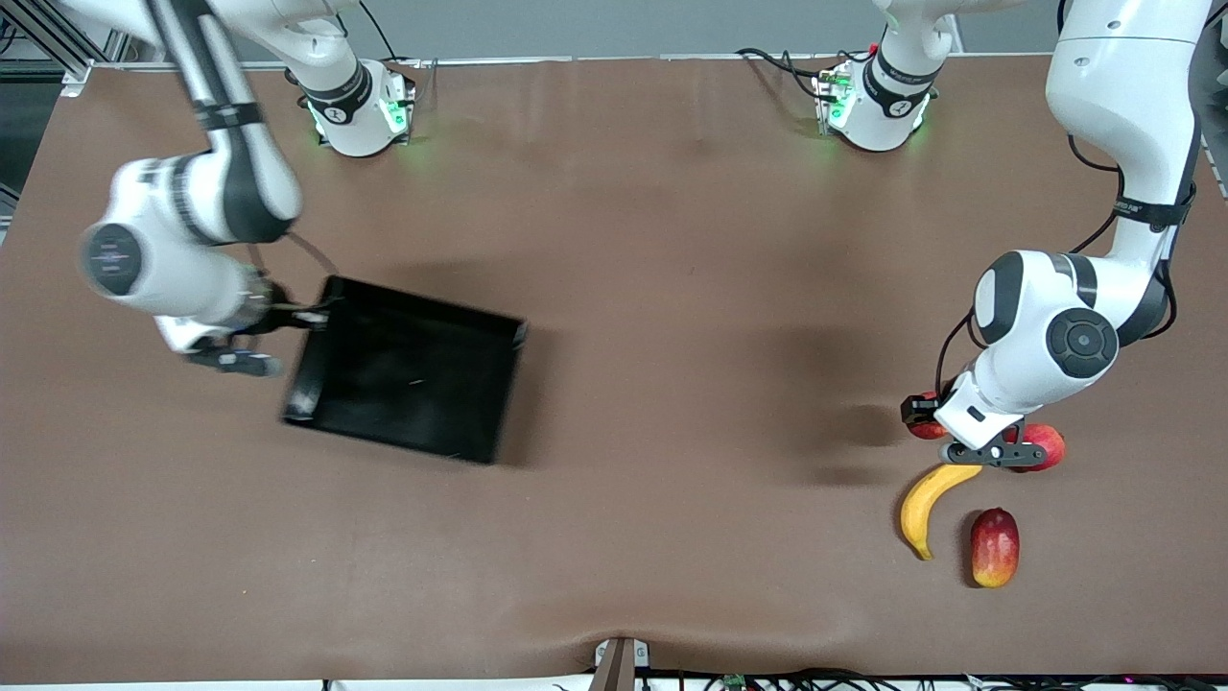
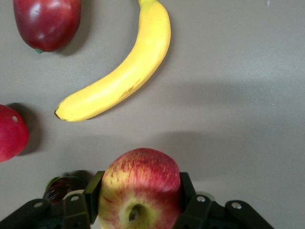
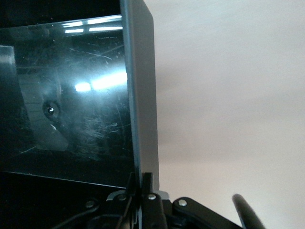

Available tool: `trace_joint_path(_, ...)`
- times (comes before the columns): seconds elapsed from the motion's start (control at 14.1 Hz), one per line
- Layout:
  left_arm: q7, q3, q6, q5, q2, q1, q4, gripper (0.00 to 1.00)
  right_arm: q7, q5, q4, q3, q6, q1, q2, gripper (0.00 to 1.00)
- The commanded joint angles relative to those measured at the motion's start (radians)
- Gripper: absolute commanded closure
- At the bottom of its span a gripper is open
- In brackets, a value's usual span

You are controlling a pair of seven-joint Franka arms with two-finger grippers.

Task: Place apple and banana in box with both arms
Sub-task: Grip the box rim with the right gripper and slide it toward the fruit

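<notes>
Pinching one upright wall of the box (image 1: 403,379) at its corner toward the right arm's end of the worktop (image 1: 652,288), the right gripper (image 1: 305,315) has its jaws shut on that thin black edge. The box sits slightly askew with nothing in it, so neither fruit has been delivered.

Toward the left arm's end, the left gripper (image 1: 969,437) is up above the fruit, jaws closed on the apple (image 2: 140,188). Just nearer the front camera lies the banana (image 1: 926,504) on the worktop, untouched, with the mango (image 1: 995,547) beside it and a plain red fruit (image 1: 1044,446) by the gripper.

By my reading the task is at an early stage: apple lifted but not carried, banana not yet picked, box well apart from both.

From the front, the apple is almost hidden under the left wrist; the left wrist view shows its streaked skin and stem dimple between the fingers (image 2: 93,200). Only the right wrist view shows the jaws pressed flat on the wall and the glossy, bare floor inside.
</notes>
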Motion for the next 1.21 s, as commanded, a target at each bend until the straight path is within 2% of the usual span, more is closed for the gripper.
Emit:
trace_joint_path(0.0,-0.010,-0.003,-0.012,0.018,-0.025,0.004,-0.012,1.00,0.000,0.123,0.025,-0.016,0.036,0.133,-0.017,1.00)
trace_joint_path(0.07,-0.010,-0.003,-0.012,0.018,-0.025,0.004,-0.012,1.00,0.046,0.155,0.030,-0.018,0.095,0.210,-0.015,1.00)
trace_joint_path(0.21,-0.009,-0.003,-0.012,0.018,-0.023,0.004,-0.012,1.00,0.177,0.163,0.054,-0.016,0.232,0.321,0.002,1.00)
trace_joint_path(0.5,-0.007,-0.003,-0.012,0.018,-0.022,0.004,-0.013,1.00,0.365,0.161,0.238,-0.016,0.255,0.508,0.213,1.00)
trace_joint_path(0.85,-0.014,-0.003,-0.012,0.018,-0.022,0.004,-0.012,1.00,0.394,0.152,0.419,-0.018,0.257,0.579,0.390,1.00)
trace_joint_path(1.14,-0.018,-0.003,-0.012,0.018,-0.025,0.004,-0.010,1.00,0.399,0.152,0.416,-0.018,0.263,0.617,0.402,1.00)
